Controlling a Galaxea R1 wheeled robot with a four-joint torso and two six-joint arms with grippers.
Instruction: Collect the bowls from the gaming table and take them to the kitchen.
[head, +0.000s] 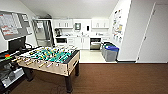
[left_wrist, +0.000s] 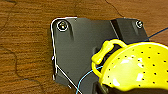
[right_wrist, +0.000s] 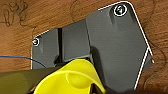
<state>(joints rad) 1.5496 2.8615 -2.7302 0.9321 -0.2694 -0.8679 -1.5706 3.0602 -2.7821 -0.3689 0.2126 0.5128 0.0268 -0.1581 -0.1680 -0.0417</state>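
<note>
At the left of the head view stands the green foosball table (head: 48, 58), on dark brown carpet (head: 117, 78). Beyond it, towards the middle, lies the kitchen (head: 82, 33) with white cabinets, and to the right of that a grey bin (head: 110, 51) by the wall. The yellow bowl (left_wrist: 136, 67), perforated and with a looped handle, shows close under the left wrist above the carpet, and also at the right wrist. Whether either pincer grips it, or how wide they stand, I cannot tell. This looks like the carrying step; reaching the kitchen calls for driving past the foosball table's right-hand corner.
</note>
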